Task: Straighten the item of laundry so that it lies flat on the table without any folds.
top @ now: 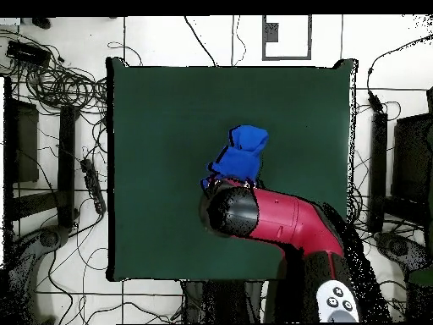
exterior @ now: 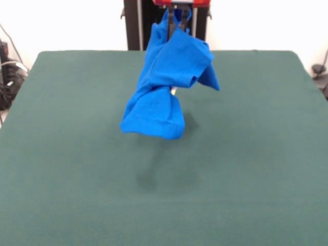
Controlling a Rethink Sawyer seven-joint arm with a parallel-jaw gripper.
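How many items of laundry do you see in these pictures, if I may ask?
1: a blue T-shirt hanging bunched from the gripper above the green table. Nothing else lies on the cloth; its folds could hide nothing separate that I can tell.

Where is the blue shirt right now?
In the front view, the shirt hangs bunched from the tool above the table, near its far-centre.

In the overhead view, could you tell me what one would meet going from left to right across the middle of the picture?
Tangled cables on the floor → bare green table → bunched blue shirt hanging from the gripper → more bare table → a cable on the floor at the right.
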